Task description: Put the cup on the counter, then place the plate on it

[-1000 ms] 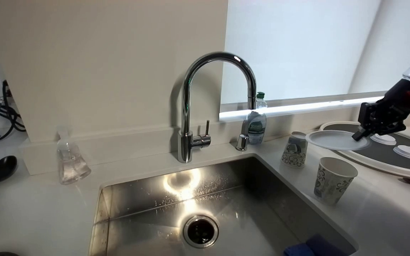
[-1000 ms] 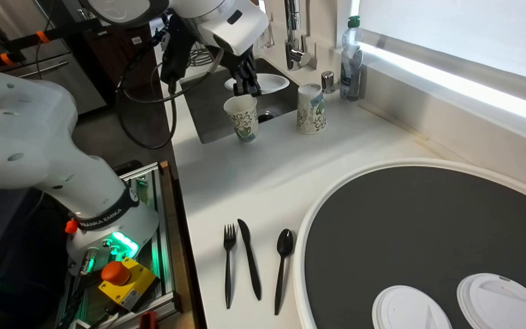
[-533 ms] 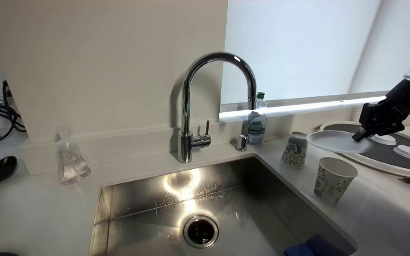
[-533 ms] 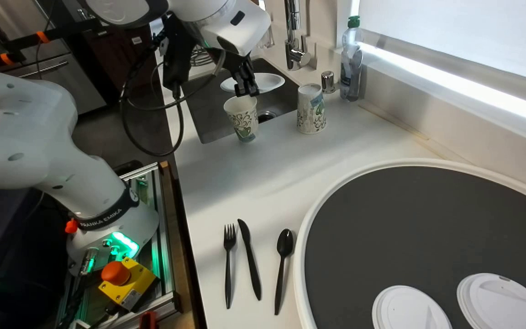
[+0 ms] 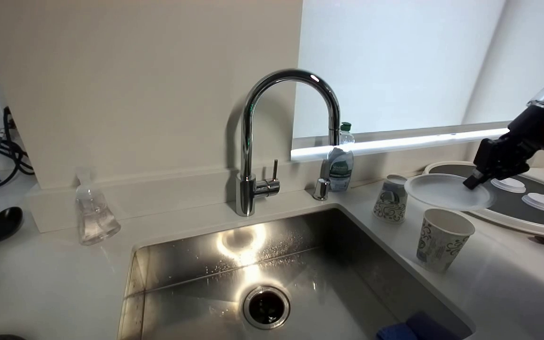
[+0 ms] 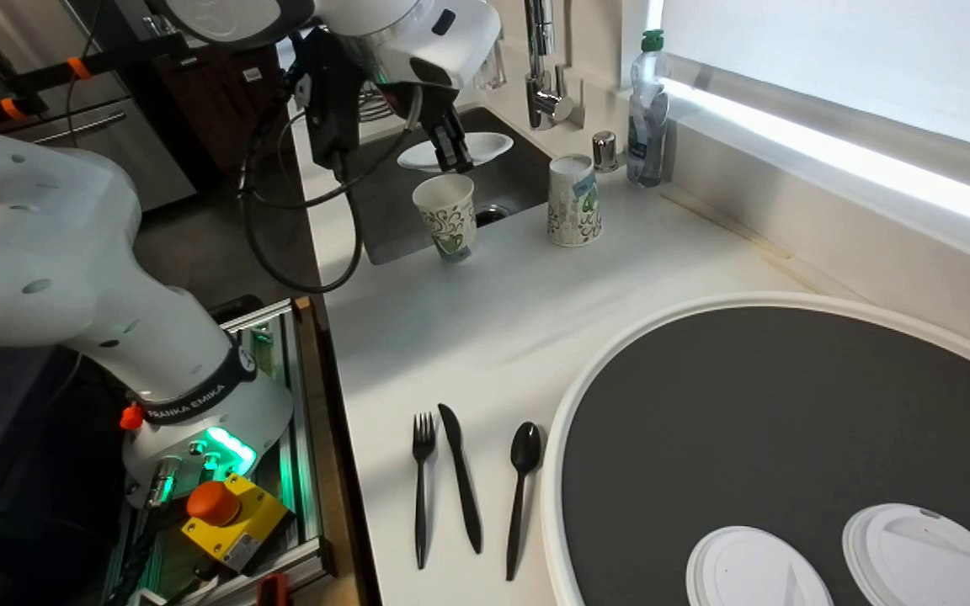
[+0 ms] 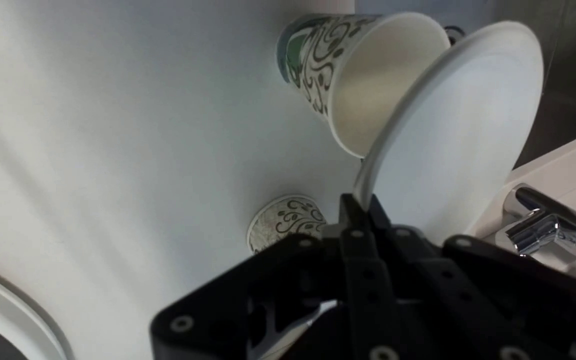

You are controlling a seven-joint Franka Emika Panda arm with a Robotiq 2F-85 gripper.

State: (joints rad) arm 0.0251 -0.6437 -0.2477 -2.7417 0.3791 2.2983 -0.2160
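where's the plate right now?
Right of centre in the wrist view: the plate is aloft, pinched at its rim by the claw, and in that picture partly hides the mouth of the upright cup.

Near the worktop's [image 6: 392, 362] front edge, black fork [image 6: 421, 484], knife [image 6: 461, 480] and spoon [image 6: 519, 497]; toward its wall edge, green-capped bottle [image 6: 648, 109] and round tray [image 6: 771, 412] bearing two white lids [image 6: 923, 551].

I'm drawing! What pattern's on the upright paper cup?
Dark swirls, some green; the paper cup shows best in the wrist view.
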